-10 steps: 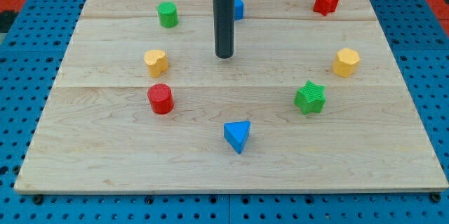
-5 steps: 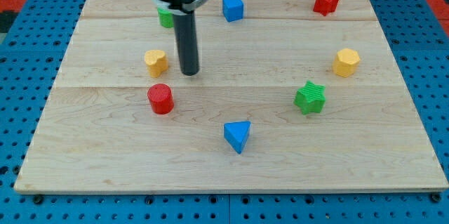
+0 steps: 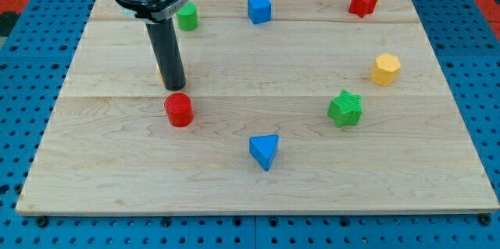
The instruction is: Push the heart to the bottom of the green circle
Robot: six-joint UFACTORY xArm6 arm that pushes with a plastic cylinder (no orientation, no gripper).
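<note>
The yellow heart sits at the board's left, almost wholly hidden behind my rod; only a thin yellow sliver shows at the rod's left edge. The green circle stands near the view's top left, above the heart, partly covered by the arm's housing. My tip rests on the board just in front of the heart, at its lower right, and just above the red cylinder. I cannot tell whether the tip touches the heart.
A blue cube and a red star lie along the top. A yellow hexagon and a green star are at the right. A blue triangle lies at bottom centre. The wooden board sits on a blue pegboard.
My rod has swept from the board's top centre leftward and down, and now covers the yellow heart. No block has visibly moved.
</note>
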